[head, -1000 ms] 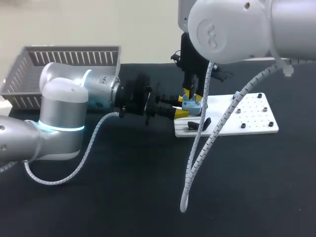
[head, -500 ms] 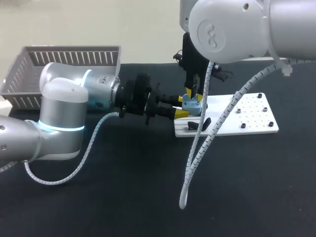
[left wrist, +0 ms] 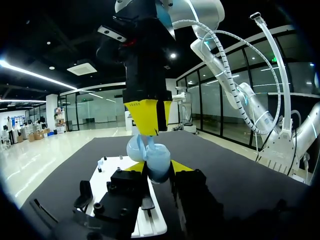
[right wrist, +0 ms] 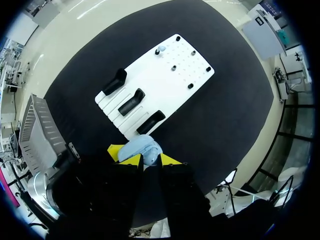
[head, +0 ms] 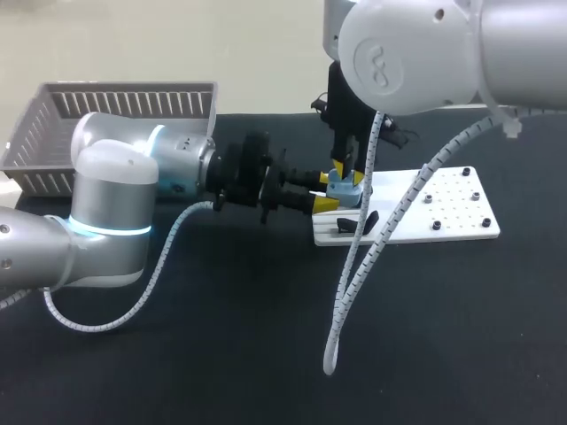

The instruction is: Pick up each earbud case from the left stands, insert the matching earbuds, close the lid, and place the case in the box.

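A light blue earbud case is held in the air over the near-left corner of the white board. My left gripper comes in level from the left and is shut on the case's body, one yellow tip on each side. My right gripper points straight down from above, its yellow tips closed on the upper part of the case, which looks like the raised lid. Whether any earbuds sit inside the case is hidden.
Three black stands stand in a row at the board's left end, with small pegs at its right end. A grey slatted basket sits at the far left of the black table. The right arm's white cable hangs down in front.
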Tool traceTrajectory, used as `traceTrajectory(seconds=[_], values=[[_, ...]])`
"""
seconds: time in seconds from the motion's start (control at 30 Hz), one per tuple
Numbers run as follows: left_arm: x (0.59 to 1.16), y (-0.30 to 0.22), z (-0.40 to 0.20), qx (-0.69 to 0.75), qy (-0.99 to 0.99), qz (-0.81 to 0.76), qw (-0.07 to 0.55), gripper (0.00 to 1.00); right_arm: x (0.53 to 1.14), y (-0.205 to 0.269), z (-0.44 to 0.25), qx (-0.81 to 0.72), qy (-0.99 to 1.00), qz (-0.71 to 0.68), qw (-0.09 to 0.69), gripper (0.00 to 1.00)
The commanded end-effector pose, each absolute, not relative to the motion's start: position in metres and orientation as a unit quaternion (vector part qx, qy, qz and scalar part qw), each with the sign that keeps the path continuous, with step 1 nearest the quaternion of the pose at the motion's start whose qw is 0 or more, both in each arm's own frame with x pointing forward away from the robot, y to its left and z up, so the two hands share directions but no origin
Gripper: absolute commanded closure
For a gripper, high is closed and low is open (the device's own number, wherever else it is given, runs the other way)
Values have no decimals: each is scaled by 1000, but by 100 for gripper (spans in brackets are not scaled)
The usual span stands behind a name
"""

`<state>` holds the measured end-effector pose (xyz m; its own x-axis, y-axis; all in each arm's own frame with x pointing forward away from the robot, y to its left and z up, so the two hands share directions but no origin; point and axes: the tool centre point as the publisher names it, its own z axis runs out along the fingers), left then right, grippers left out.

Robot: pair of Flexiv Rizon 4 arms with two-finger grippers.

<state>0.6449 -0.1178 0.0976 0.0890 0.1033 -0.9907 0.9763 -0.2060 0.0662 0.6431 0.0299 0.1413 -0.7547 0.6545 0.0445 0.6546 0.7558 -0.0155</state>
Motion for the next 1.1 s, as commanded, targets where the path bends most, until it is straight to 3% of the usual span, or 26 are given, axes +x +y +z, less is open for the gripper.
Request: traceTrajectory(seconds=[0.03, 0.07, 0.1, 0.17, 0.6, 0.8, 1.1], values=[[643, -118, 98, 594, 453, -499, 440, 100, 647, 30, 139, -350, -936, -6, 28, 80], [643, -118, 98, 594, 453, -499, 440, 100, 647, 29, 139, -350, -936, -11, 29, 57], [643, -118, 98, 594, 453, -499, 440, 100, 646, 29, 139, -348, -937, -13, 29, 25], [643, -118, 98, 594, 453, -499, 440, 100, 644, 29, 143, -346, -938, -22, 23, 0], [643, -118, 98, 594, 453, -499, 440, 100, 614, 17, 174, -310, -944, -112, 5, 0], [643, -118, 98, 594, 453, -499, 440, 100, 603, -6, 182, -195, -966, -156, -71, 0], [643, -118, 98, 594, 453, -499, 440, 100, 628, -51, 184, -148, -967, -146, -147, 0]])
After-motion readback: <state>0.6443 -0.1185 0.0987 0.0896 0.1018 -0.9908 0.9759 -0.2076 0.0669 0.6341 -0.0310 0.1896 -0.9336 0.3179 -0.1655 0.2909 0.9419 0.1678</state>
